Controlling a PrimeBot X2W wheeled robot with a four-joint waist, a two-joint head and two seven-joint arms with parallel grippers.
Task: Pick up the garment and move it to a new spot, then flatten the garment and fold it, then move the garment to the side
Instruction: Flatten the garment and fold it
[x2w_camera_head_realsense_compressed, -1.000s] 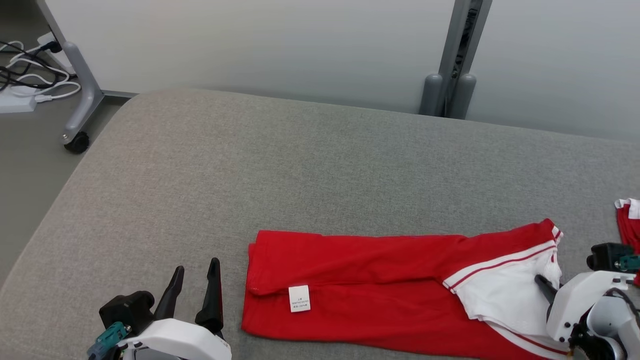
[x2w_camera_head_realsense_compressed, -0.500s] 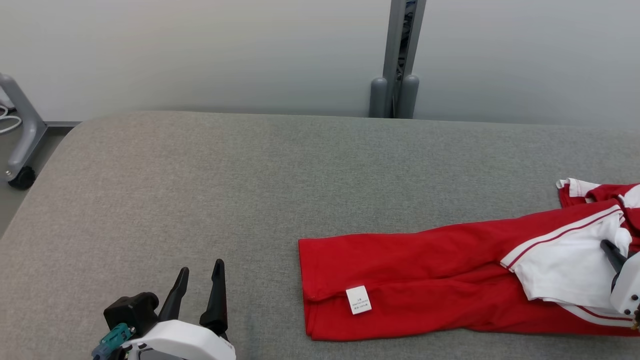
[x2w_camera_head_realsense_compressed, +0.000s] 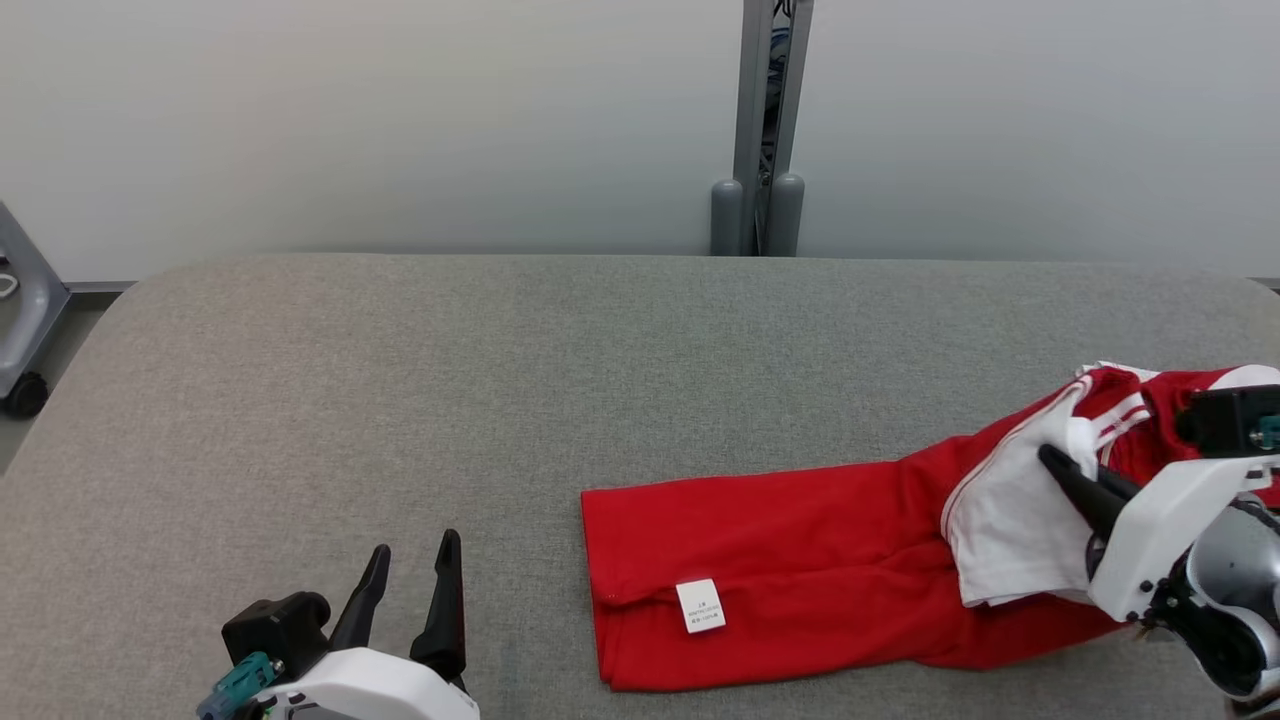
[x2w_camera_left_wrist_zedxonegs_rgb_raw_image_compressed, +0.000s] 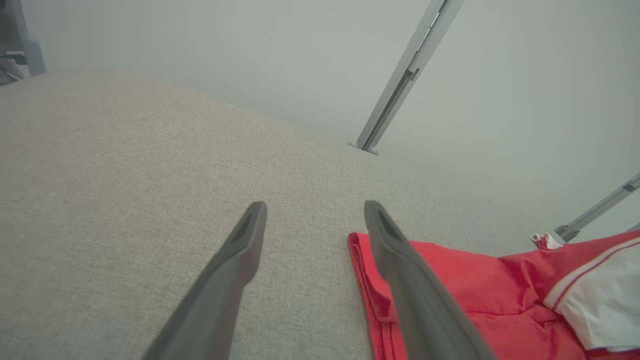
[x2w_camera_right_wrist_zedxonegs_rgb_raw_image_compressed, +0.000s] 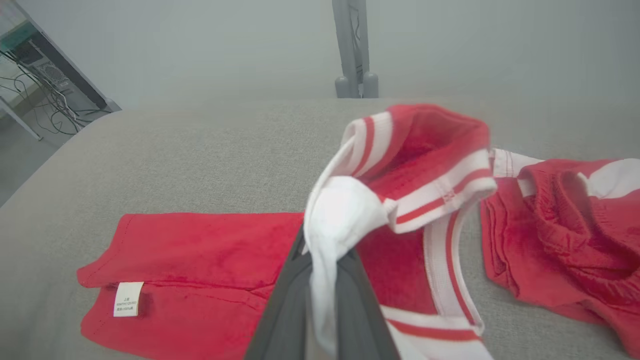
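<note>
On the cushion's (x2w_camera_head_realsense_compressed: 400, 400) right half, the garment (x2w_camera_head_realsense_compressed: 780, 560), left gripper (x2w_camera_head_realsense_compressed: 415, 543) near its left end.

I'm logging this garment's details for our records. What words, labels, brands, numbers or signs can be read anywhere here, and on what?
White tag on the folded red garment: a few lines of dark print, too small to read in the head view or the right wrist view.
No other words, brands, numbers or signs can be read.
</note>
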